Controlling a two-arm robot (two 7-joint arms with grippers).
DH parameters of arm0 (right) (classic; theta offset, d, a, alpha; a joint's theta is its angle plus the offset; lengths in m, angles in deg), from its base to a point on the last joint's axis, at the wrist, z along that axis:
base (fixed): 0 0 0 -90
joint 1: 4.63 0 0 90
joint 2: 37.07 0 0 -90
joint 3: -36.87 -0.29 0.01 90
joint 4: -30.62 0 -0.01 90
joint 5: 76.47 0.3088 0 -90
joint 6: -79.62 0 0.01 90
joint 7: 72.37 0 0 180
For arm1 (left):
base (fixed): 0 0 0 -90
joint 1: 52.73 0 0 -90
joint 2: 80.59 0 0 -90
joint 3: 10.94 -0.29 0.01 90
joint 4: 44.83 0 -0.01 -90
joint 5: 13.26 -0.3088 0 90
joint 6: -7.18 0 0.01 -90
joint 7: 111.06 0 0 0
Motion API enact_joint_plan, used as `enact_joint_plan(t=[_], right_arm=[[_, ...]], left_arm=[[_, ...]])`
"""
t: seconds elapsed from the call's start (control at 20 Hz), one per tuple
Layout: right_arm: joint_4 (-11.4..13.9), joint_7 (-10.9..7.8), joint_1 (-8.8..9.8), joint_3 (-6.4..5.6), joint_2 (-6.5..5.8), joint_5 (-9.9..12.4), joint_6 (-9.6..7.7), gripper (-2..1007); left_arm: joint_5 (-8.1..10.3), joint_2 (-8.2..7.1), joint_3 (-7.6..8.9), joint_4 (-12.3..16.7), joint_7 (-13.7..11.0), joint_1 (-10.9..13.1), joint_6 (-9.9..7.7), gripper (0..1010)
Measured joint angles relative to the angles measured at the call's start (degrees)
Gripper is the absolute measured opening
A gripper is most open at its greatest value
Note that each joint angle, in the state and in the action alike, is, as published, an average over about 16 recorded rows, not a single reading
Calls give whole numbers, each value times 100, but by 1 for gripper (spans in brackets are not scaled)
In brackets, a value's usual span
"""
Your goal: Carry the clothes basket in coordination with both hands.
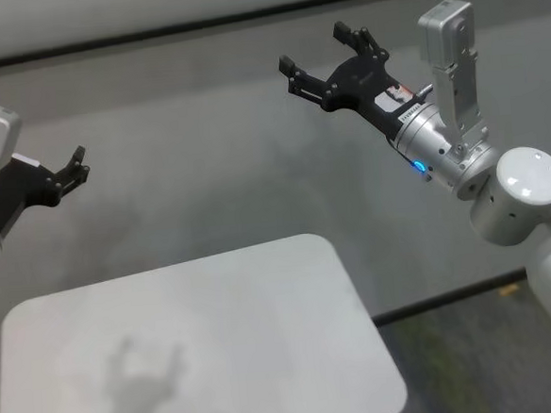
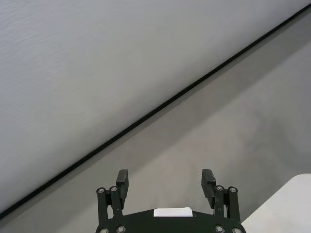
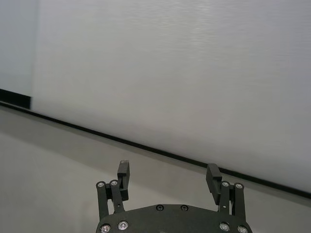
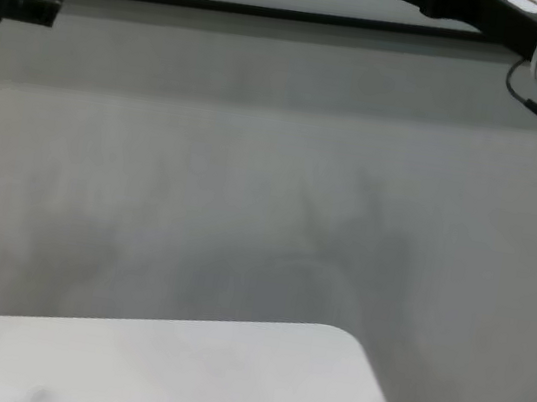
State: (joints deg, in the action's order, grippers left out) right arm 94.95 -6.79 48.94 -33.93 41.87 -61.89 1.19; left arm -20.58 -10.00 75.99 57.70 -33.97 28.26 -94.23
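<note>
The clothes basket is out of view in every picture. My left gripper [image 1: 80, 165] hangs in the air at the left, above the floor beyond the white table [image 1: 201, 353]. It is open and holds nothing, and its own wrist view shows the left gripper [image 2: 165, 175] with only floor and wall between its fingers. My right gripper [image 1: 317, 57] is raised higher at the right on its silver wrist, which shows a blue light [image 1: 417, 167]. In its wrist view the right gripper [image 3: 168, 170] is also open and holds nothing.
A white table with rounded corners [image 4: 172, 374] stands close in front of me, with the shadow of a gripper on it. Grey floor [image 1: 217, 182] stretches beyond it to a white wall [image 3: 170, 73] with a black baseboard line [image 2: 160, 108].
</note>
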Motion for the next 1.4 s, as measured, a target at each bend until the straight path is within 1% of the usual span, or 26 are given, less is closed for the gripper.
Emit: enact_joint_plan(t=[0.55, 0.7, 0.8, 0.95, 1.1, 1.3, 1.4], right_arm=[[0, 2, 0, 0, 0, 0, 0, 1000], [-7, 18, 8, 11, 1, -16, -30, 1000], [-19, 30, 23, 30, 3, -35, -75, 1000], [-53, 45, 62, 75, 10, -72, -192, 1000], [-105, 46, 119, 135, 17, -109, -355, 1000], [-222, 27, 207, 229, 24, -149, -626, 1000], [-314, 12, 251, 283, 31, -166, -768, 1000]], left_arm=[[-7, 0, -1, -6, -4, -1, -11, 1000], [-9, 4, -10, -48, -47, -3, -56, 1000], [6, 3, -30, -107, -113, -6, -122, 1000], [41, -10, -86, -231, -233, -8, -262, 1000], [75, -33, -163, -385, -355, 0, -416, 1000], [117, -76, -289, -632, -518, 24, -610, 1000], [156, -93, -354, -770, -600, 38, -672, 1000]])
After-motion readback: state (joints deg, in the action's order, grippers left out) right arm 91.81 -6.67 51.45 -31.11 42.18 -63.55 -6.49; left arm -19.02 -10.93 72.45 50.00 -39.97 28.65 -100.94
